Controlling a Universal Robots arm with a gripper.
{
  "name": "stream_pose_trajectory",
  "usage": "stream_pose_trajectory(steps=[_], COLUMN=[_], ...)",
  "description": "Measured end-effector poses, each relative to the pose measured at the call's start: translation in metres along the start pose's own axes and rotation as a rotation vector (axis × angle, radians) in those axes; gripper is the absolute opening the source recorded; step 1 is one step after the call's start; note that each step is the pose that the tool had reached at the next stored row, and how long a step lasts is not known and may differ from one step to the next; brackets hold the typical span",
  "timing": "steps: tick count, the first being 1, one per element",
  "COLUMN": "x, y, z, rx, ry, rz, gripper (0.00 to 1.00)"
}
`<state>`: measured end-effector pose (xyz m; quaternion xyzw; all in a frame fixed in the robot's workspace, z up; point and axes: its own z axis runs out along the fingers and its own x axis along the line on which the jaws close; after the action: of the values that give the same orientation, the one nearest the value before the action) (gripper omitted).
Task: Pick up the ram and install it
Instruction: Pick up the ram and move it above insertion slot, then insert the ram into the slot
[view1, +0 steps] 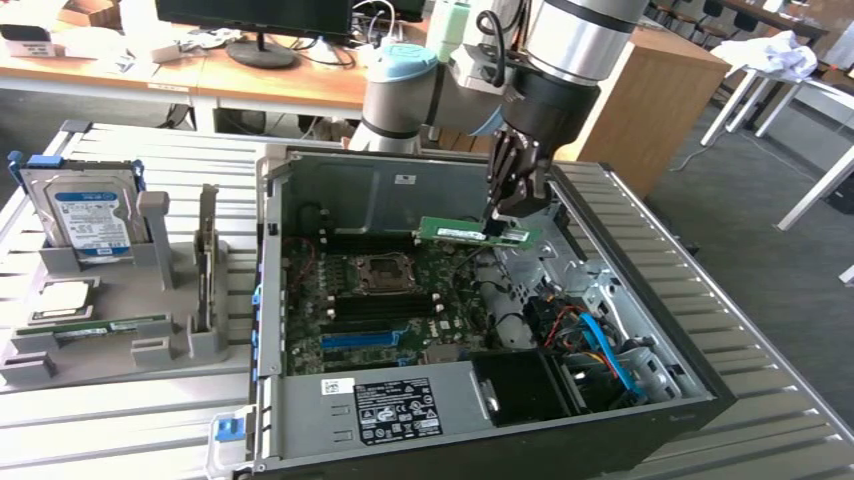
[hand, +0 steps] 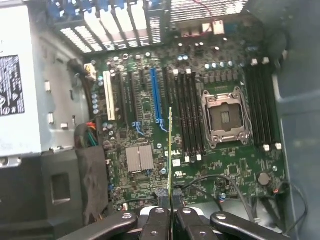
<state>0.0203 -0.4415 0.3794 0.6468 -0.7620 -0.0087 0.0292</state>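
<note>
Arm (view1: 574, 45) pointed steeply down into the open case (view1: 360, 185); fingers (view1: 513, 180) clamped near the middle of the ram (view1: 470, 231), clear above the motherboard (view1: 350, 310).

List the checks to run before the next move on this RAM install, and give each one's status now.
1. The gripper is shut on the ram: ok.
2. The ram hangs above the motherboard, touching nothing: ok.
3. The memory slots beside the processor socket are empty: ok.
4. The ram's edge runs parallel to those slots in the wrist view: ok.
5. The ram is directly over one slot: cannot tell.
6. The slot latches are open: cannot tell.
</note>
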Motion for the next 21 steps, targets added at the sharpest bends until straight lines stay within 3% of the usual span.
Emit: stream_pose_trajectory(steps=[21], x=[0.0000], y=[0.0015], z=[0.0084], rx=[-0.0002], ry=[-0.0002], rz=[0.004], gripper=[0.13])
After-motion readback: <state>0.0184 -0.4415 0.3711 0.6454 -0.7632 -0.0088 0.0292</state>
